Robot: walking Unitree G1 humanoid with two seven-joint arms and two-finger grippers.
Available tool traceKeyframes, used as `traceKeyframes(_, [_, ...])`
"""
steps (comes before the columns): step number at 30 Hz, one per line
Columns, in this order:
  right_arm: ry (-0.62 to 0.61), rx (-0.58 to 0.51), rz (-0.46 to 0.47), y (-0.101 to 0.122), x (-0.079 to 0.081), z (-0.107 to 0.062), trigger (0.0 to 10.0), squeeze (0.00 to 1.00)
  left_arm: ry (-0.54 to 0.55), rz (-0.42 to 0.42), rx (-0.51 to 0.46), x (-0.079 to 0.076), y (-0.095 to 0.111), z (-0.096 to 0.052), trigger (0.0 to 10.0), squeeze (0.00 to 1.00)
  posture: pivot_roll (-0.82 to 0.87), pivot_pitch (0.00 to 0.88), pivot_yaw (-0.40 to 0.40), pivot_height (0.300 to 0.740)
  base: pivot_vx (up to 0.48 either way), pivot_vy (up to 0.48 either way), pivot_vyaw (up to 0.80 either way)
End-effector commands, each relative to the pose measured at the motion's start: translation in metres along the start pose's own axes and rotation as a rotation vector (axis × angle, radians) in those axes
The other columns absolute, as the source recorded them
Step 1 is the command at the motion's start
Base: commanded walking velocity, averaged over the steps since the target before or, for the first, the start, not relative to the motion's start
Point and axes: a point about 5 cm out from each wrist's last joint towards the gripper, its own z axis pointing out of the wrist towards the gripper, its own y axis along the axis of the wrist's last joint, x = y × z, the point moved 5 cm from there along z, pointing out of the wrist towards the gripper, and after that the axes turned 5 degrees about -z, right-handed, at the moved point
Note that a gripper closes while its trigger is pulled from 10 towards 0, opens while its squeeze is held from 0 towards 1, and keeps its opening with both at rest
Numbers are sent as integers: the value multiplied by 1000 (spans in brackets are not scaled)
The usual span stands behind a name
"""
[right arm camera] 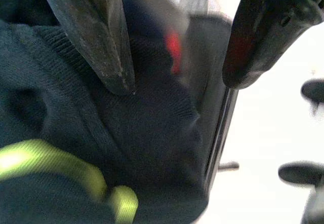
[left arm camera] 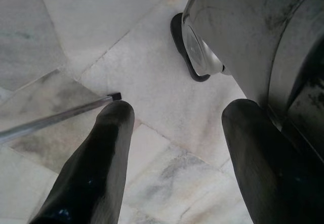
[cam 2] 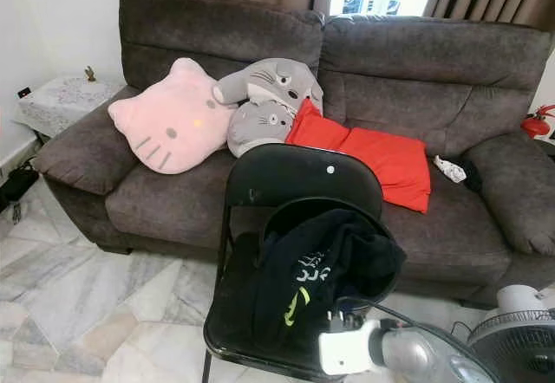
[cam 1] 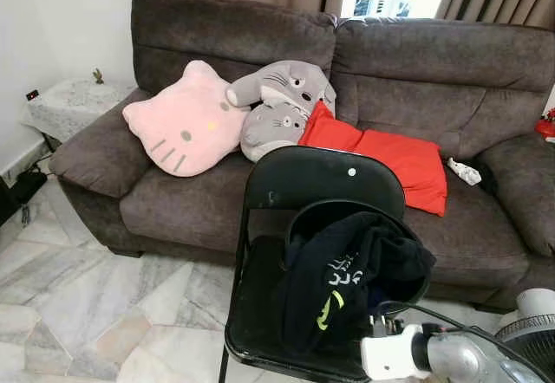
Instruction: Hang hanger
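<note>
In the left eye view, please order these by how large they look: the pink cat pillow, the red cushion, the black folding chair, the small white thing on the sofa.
1. Black folding chair, though it is nearest the camera, which enlarges it.
2. and 3. Pink cat pillow and red cushion look alike; I will not rank them.
4. Small white thing.

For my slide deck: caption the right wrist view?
Right gripper, jaws open, poised over the dark garment on the black chair.
</note>
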Motion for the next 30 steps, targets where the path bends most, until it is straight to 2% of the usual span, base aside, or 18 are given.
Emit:
traceKeyframes(1, [-14,78,4,-20,4,-5,10000,0,-15,-8,5,-5,0,1,10000,0,-86,30,-46,740,0,0,0])
traceKeyframes(5, [-56,131,-7,-33,3,-9,10000,0,-15,-8,6,-5,0,1,10000,0,-86,30,-46,740,0,0,0])
traceKeyframes(9, [-171,145,-35,-39,-14,-15,10000,0,-14,-7,7,-5,0,1,10000,0,-86,30,-46,740,0,0,0])
traceKeyframes(10, [-171,145,-35,-39,-14,-15,10000,0,-14,-7,7,-5,0,1,10000,0,-86,30,-46,740,0,0,0])
traceKeyframes(16, [-310,142,-54,-46,-41,-30,10000,0,-14,-5,6,-5,-1,1,10000,0,-89,30,-48,740,0,0,0])
traceKeyframes(17, [-310,142,-54,-46,-41,-30,10000,0,-14,-5,6,-5,-1,1,10000,0,-89,30,-48,740,0,0,0])
traceKeyframes(21, [-367,154,-9,-54,-51,-42,10000,0,-15,-5,7,-5,-1,1,10000,0,-90,29,-49,740,0,0,0])
traceKeyframes(23, [-384,159,31,-58,-54,-48,10000,0,-16,-6,7,-6,-1,1,10000,0,-93,28,-51,740,0,0,0])
traceKeyframes(24, [-390,158,81,-61,-55,-50,10000,0,-16,-5,7,-6,0,1,10000,0,-96,27,-51,740,0,0,0])
traceKeyframes(25, [-316,197,160,-71,-41,-52,10000,0,-18,-4,9,-6,0,1,10000,0,-98,27,-50,740,0,0,0])
traceKeyframes(26, [-281,218,169,-75,-34,-52,10000,0,-19,-3,9,-6,0,1,10000,0,-103,26,-50,740,0,0,0])
traceKeyframes(27, [-281,218,169,-75,-34,-52,10000,0,-19,-3,9,-6,0,1,10000,0,-103,26,-50,740,0,0,0])
traceKeyframes(28, [-168,279,217,-86,-10,-53,10000,0,-22,-1,10,-6,0,1,10000,0,-103,26,-50,740,0,0,0])
traceKeyframes(29, [-168,279,217,-86,-10,-53,10000,0,-22,-1,10,-6,0,1,10000,0,-103,26,-50,740,0,0,0])
traceKeyframes(30, [-47,323,244,-94,14,-56,10000,0,-23,-1,10,-7,0,1,10000,0,-99,24,-51,740,0,0,0])
